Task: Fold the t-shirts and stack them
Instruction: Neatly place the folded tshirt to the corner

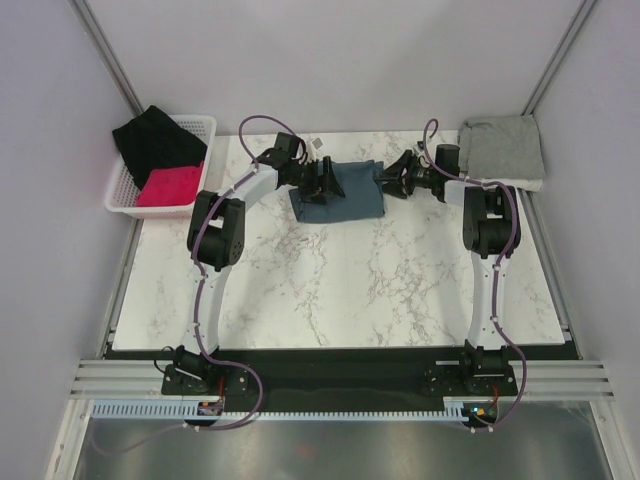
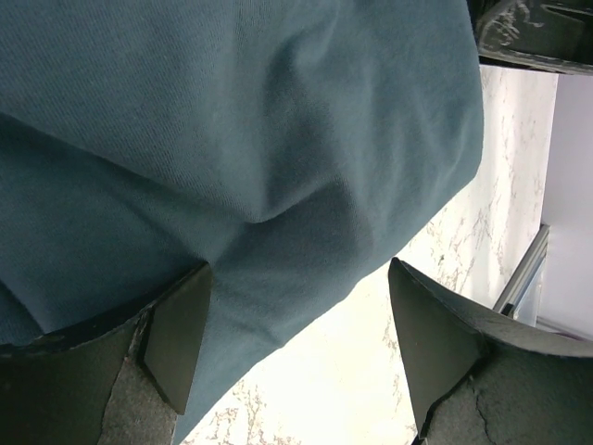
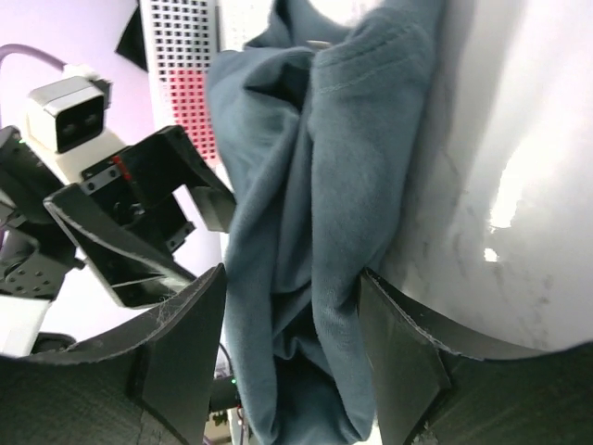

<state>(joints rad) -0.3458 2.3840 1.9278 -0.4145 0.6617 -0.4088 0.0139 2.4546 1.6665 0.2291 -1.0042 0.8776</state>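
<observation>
At the marble table (image 1: pixel 340 290), far left, a white basket (image 1: pixel 200 124) holds black cloth (image 1: pixel 155 140) and red cloth (image 1: pixel 170 186).

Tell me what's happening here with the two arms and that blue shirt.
Both arms reach to the far side of the table, working the slate-blue t-shirt, which lies partly folded between them. The left gripper is open at its left edge, cloth against one finger. The right gripper is open too, jaws astride the bunched right edge. The grey t-shirt lies folded in the far right corner; the blue one is not yet stacked on it.
</observation>
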